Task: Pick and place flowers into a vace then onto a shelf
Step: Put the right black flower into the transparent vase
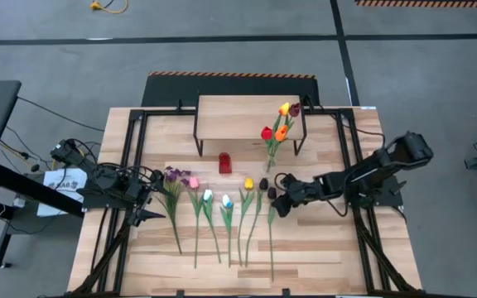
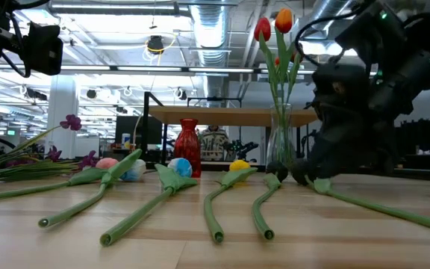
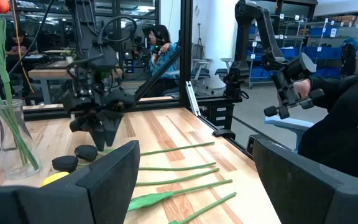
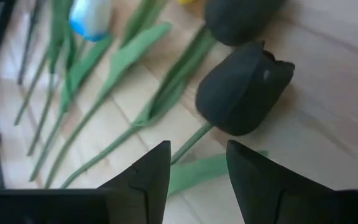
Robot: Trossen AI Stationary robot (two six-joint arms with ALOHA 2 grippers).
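Several flowers lie in a row on the table, heads toward the shelf at the far side. A glass vase with red, orange and yellow tulips stands in front of the shelf. My right gripper slants down, open, over the rightmost dark maroon tulip. Its fingers stand on either side of the stem, just below the head, and I see no touch. My left gripper waits open at the table's left.
A small red vase stands on the table before the shelf, left of the glass vase. A second dark tulip head lies right beside the one under my right gripper. Black frame rails run along both table sides.
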